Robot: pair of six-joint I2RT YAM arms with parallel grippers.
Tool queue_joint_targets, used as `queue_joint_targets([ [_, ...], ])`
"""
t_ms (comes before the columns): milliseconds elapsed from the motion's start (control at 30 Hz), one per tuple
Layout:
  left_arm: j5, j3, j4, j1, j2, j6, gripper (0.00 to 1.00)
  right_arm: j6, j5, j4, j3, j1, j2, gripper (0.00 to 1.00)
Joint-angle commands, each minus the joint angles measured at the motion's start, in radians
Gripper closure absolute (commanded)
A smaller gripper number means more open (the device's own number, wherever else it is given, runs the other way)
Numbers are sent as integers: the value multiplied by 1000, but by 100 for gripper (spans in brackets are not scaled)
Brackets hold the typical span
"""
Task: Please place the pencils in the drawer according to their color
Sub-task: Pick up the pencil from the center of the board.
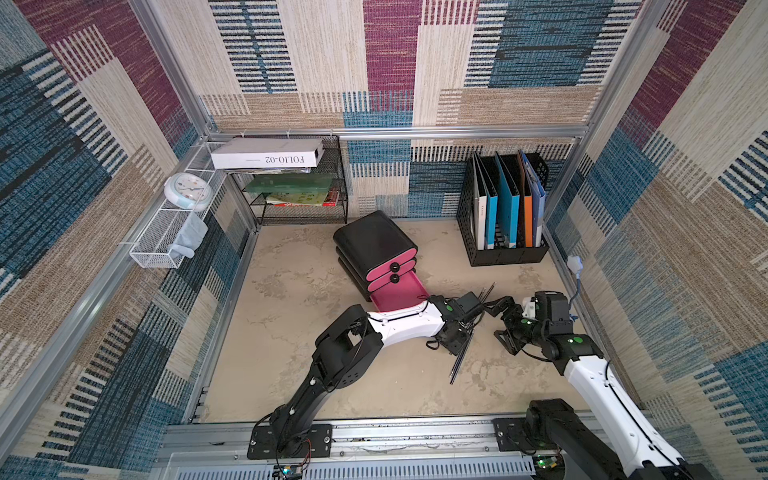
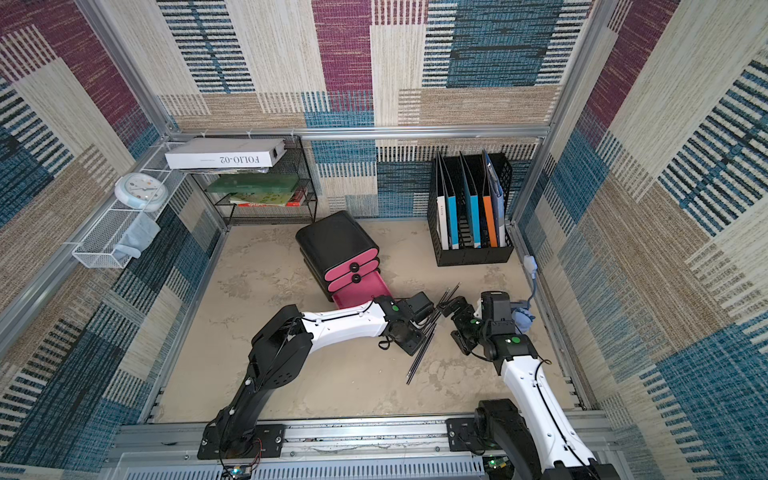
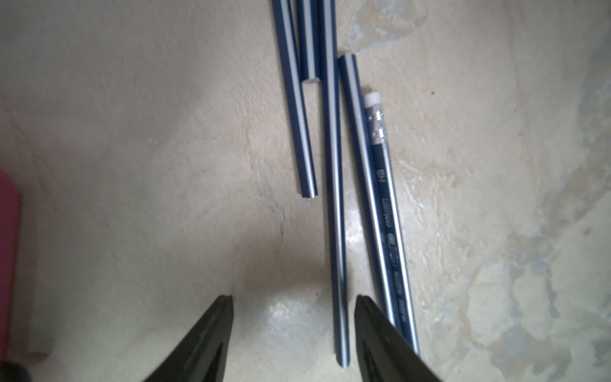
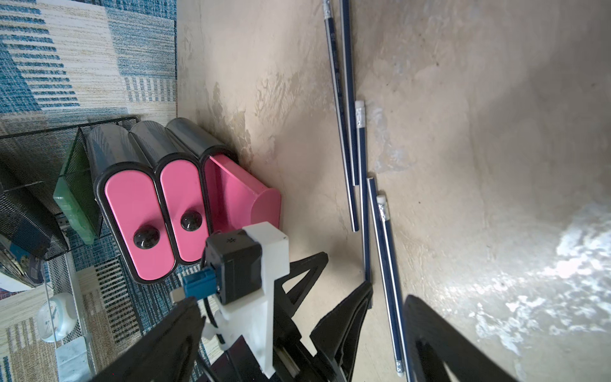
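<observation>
Near three pink drawers point(image 4: 178, 198), one open, five navy pencils point(image 4: 390, 281) lie.

The pencils point(image 3: 334, 215) had a glossy navy lacquer that caught the light in pale streaks, and one bore a crimped shiny metal ferrule point(image 3: 378, 127) with a matt white rubber tip point(image 3: 372, 98). The counter point(image 3: 148, 165) looked like smooth, mottled beige stone, mostly matt with a few shiny patches. The drawer unit point(image 4: 132, 211) was glossy plastic, black shell and pink fronts, against walls point(image 1: 390, 62) of rough woven cloth.
</observation>
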Motion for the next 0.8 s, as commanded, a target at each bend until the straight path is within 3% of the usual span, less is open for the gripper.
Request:
queue_joint_targets([
  [0, -21, 10, -22, -2, 14, 13, 39, 0, -11, 24, -1, -2, 0, 2],
  [467, -42, 23, -47, -13, 52, 24, 48, 8, -17, 38, -5, -8, 2, 2],
  [767, -20, 23, -47, -17, 59, 25, 59, 16, -20, 46, -7, -11, 1, 2],
])
